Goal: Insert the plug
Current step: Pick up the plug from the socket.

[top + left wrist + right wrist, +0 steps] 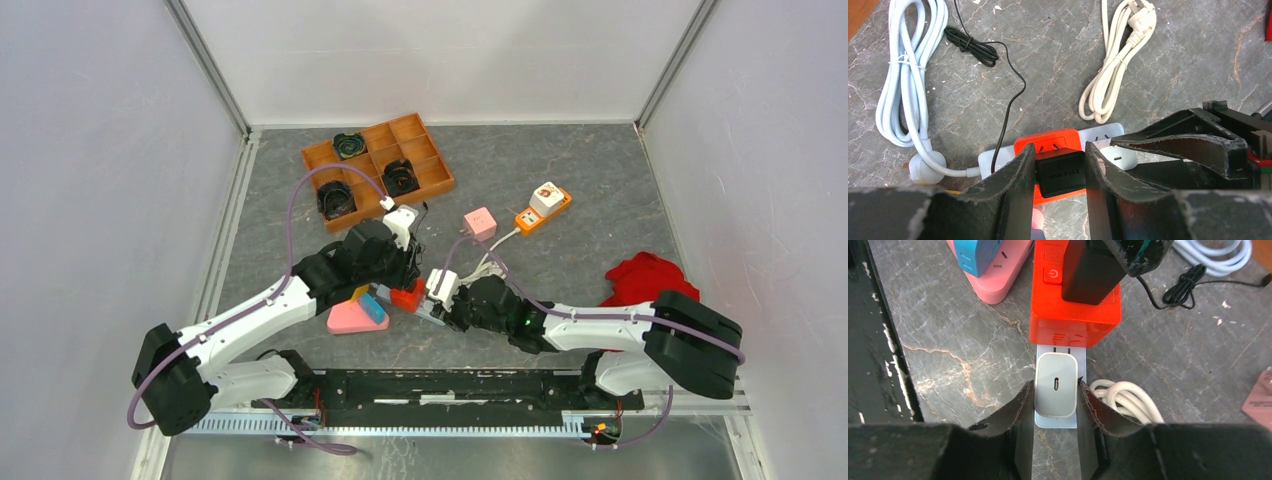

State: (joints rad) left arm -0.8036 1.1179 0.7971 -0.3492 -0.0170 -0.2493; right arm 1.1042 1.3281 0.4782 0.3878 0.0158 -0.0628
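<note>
My left gripper (1060,167) is shut on a black plug (1060,172) and holds it against the top face of an orange-red socket block (1048,142). The plug's prongs are hidden, and one set of socket slots shows just past it. The block sits on a white power strip (995,159). My right gripper (1056,405) is shut on a white charger (1056,382) that stands on the same strip (1055,421), right beside the red block (1075,322). In the top view both grippers (405,275) (447,292) meet at the table's middle.
A pink power strip with a blue adapter (355,315) lies just left of the block. Coiled white cables (908,85) (1115,65) and a thin black cord (973,45) lie beyond it. Farther off are a wooden tray (420,150), a pink cube socket (481,222), an orange strip (543,207) and a red cloth (645,277).
</note>
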